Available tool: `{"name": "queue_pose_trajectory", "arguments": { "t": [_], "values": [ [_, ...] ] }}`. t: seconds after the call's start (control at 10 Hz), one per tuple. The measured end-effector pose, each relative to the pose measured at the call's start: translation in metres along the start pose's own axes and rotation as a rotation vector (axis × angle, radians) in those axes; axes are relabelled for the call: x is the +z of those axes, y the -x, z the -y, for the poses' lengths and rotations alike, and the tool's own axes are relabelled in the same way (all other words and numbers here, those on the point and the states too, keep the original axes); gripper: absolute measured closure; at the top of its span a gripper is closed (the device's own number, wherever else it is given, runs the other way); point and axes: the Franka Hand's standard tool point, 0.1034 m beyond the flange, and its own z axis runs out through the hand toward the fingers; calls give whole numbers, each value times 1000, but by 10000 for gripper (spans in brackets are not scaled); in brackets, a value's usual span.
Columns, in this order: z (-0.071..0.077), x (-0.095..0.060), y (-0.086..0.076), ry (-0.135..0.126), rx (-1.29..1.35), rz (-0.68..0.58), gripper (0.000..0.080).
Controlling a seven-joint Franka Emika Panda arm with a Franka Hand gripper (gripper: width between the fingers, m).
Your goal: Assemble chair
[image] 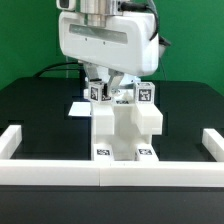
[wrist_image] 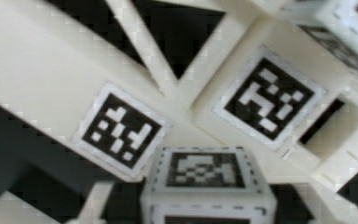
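Hovering over a black table (image: 30, 105), the robot's gripper (image: 109, 88) reaches down onto the partly built chair (image: 125, 125), a chunky white assembly standing against the white border rail (image: 110, 172) at the near edge. Its fingers sit about half open among the upper tagged blocks, though what they pinch cannot be told. A flat white marker board (image: 80, 107) lies just behind the chair, toward the exterior view's left. The wrist view shows three black-and-white tags on white blocks, one (wrist_image: 270, 98) seen close up.
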Motion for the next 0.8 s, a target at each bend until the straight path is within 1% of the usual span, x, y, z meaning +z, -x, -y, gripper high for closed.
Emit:
{"name": "queue_pose_trajectory", "arguments": {
  "t": [0.5,0.6,0.8],
  "values": [
    [3,0,3,-8,355,9,512],
    [3,0,3,-8,386,9,512],
    [3,0,3,-8,348,9,511]
  ]
}}
